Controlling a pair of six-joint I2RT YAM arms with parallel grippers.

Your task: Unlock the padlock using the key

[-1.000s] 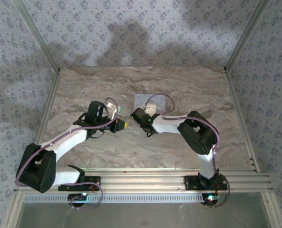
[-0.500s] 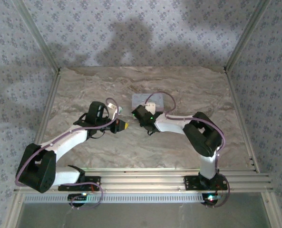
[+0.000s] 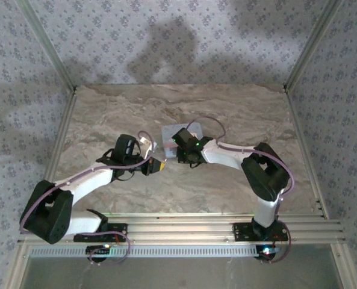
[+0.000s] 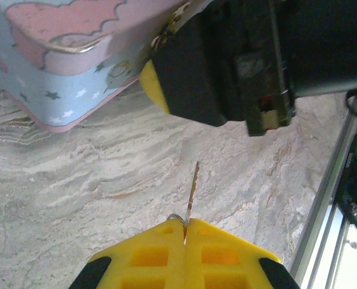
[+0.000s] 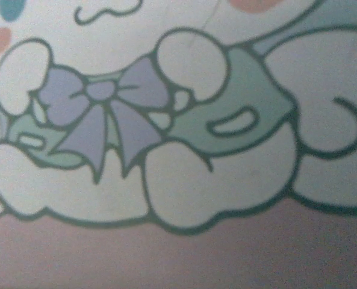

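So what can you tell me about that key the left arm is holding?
The key shows edge-on in the left wrist view: a thin strip of grey metal with a wire ring at its base. The yellow left fingers are shut on it, and it sticks out from their tips, slightly tilted. Its tip touches nothing, hanging above the marbled table, with the pastel tin ahead to one side. Its teeth can't be made out.
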